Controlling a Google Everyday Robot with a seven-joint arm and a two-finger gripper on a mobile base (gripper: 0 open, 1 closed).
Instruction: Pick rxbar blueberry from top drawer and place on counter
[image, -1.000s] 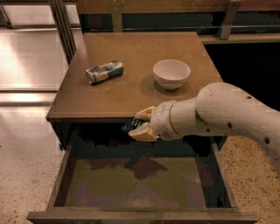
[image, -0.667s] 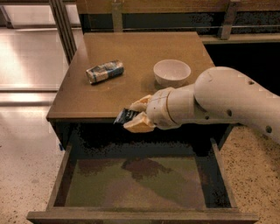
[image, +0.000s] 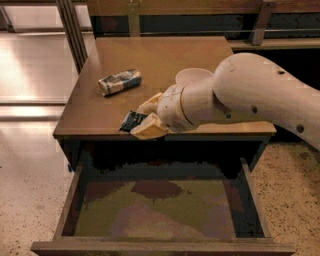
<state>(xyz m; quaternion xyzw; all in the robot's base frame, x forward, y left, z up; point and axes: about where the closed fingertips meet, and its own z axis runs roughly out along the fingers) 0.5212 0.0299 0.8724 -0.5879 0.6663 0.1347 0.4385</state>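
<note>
- Camera view: my gripper hangs over the front edge of the counter, a smooth square brown wooden tabletop, a little left of the middle of that edge.
- My two pale fingers are clamped on the rxbar blueberry, a small flat dark navy wrapped bar. One finger lies above it and one below, and the bar sticks out past them toward the left of the picture.
- The bar is over the counter's front strip, close to the wood; I cannot tell whether it touches.
- My thick cream arm reaches in from the right and crosses the counter's right front part.
- The top drawer, wide, shallow and brown, with an olive-brown floor and dark side walls, stands pulled out below the counter, underneath my gripper.
- A dented silvery-blue cylindrical can lies on its side on the counter's left half, behind my gripper and apart from the bar.
- A pale round bowl stands on the counter just behind my wrist, which hides part of it.
</note>
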